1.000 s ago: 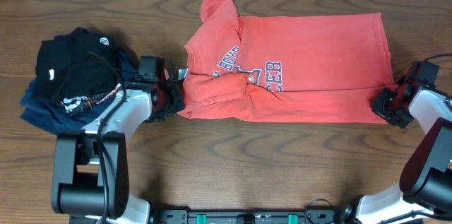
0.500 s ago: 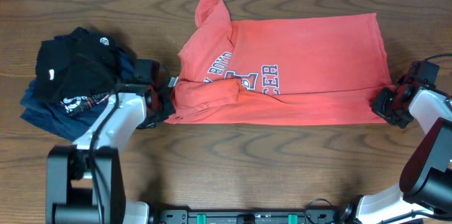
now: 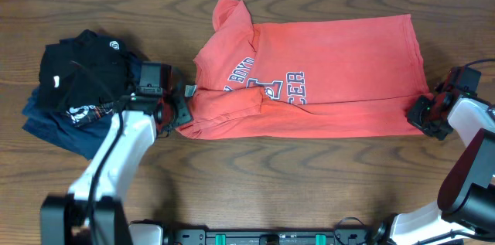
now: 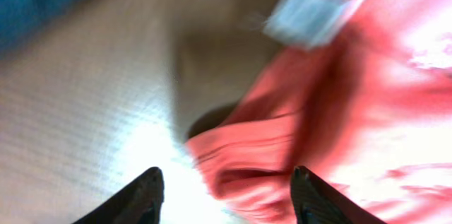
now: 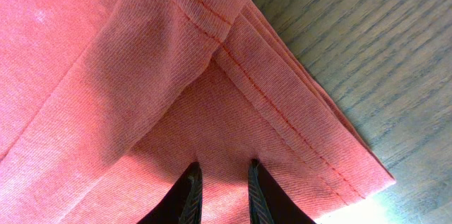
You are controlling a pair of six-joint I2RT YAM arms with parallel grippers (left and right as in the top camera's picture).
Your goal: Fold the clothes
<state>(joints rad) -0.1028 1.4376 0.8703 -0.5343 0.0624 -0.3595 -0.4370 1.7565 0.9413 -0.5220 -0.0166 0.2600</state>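
I see the coral T-shirt (image 3: 332, 67) lying mid-table, seemingly folded once lengthwise, my right gripper (image 3: 423, 112) resting on its hem corner and my left gripper (image 3: 181, 112) spread open at the rumpled sleeve edge, so I judge crosswise folds remain.

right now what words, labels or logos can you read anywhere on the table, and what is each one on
"ER": the end of the large block letters on the coral-red T-shirt; the rest is lost in a fold.
"BOY...": a rough reading of the arched smaller letters above them, too small to be sure.
The white logos on the black garment: too small to read.
The white neck tag: blurred, unreadable.
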